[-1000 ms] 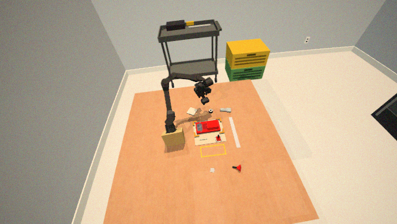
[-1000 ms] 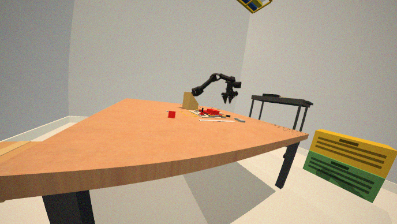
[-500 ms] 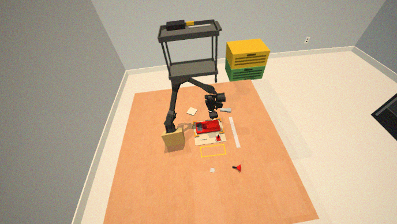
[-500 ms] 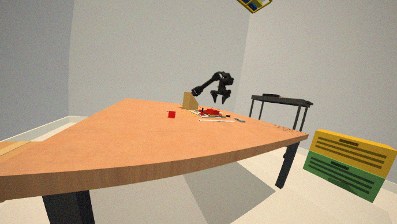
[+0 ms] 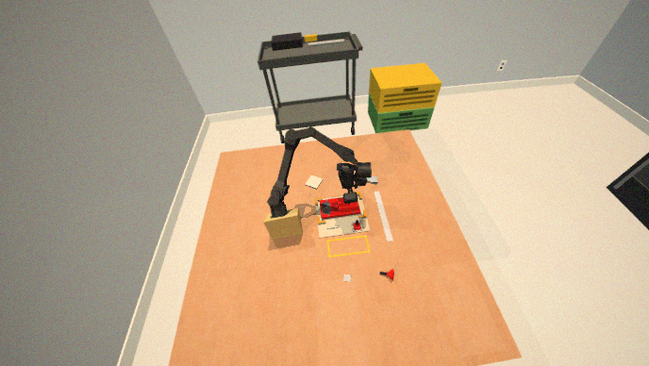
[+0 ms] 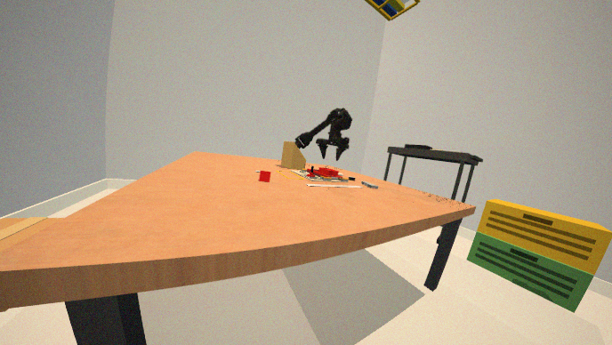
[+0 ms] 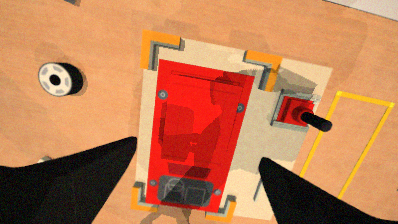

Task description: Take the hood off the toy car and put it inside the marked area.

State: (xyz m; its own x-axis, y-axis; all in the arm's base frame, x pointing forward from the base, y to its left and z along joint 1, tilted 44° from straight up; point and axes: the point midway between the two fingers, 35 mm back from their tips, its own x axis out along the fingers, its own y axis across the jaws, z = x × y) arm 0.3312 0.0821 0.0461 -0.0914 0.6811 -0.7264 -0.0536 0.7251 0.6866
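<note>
The red toy car (image 5: 337,207) (image 6: 328,172) (image 7: 195,130) sits between orange corner brackets on a pale board (image 7: 250,145). Its hood is part of the red top; shadow blurs its outline, and I cannot tell its exact edges. A grey inset shows at the car's lower end in the wrist view. My gripper (image 6: 331,158) (image 7: 199,152) is open and empty, pointing down above the car, with one fingertip to either side of it in the wrist view. The marked area, a yellow outline (image 5: 349,254) (image 7: 365,99), lies beside the board and holds nothing.
A red piece with a black handle (image 7: 316,121) stands on the board near the outline. A wheel (image 7: 55,80), a pale tile (image 5: 314,182), a grey part (image 5: 373,180), a white strip (image 5: 383,217), a small white piece (image 5: 347,278) and a red cone-shaped piece (image 5: 390,274) lie around.
</note>
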